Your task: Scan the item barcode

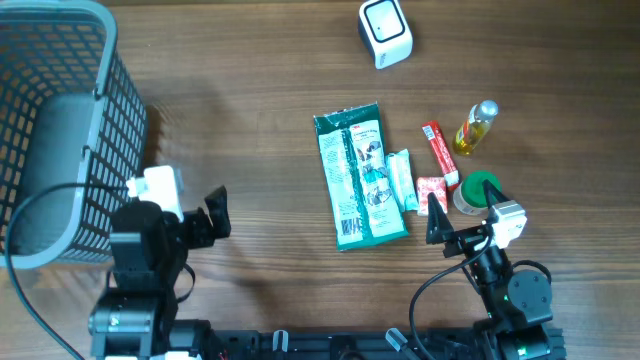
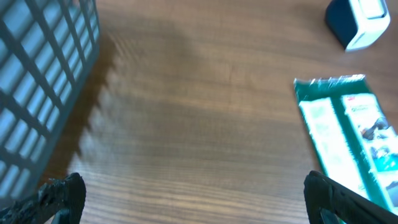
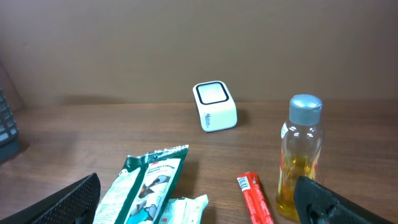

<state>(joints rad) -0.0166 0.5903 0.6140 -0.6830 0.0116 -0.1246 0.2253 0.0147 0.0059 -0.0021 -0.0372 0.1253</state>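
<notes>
1. From above, you see the scanner at the far side of the table, well apart from both arms. The green packet lies flat in the middle. Just beside it on the right lie a white tube and a small red packet, with a red stick, a bottle and a tub with a green lid near them. A grey basket stands on the left. Your left gripper is near the basket, fingers spread wide, with nothing in them. Your right gripper is right by the small red packet, but higher up, and does not touch it. Its fingers are spread wide too and hold nothing

2. In the left wrist view, the two black fingers sit in the bottom corners, far apart, with only bare wood between them. The basket is on the left, the green packet is on the right, and the scanner peeks in at the top right

3. In the right wrist view, the fingers are again wide apart in the bottom corners. The scanner stands in the middle at the back. The bottle stands upright on the right, with the red stick just beside it, and the green packet and white tube lie in front
</notes>
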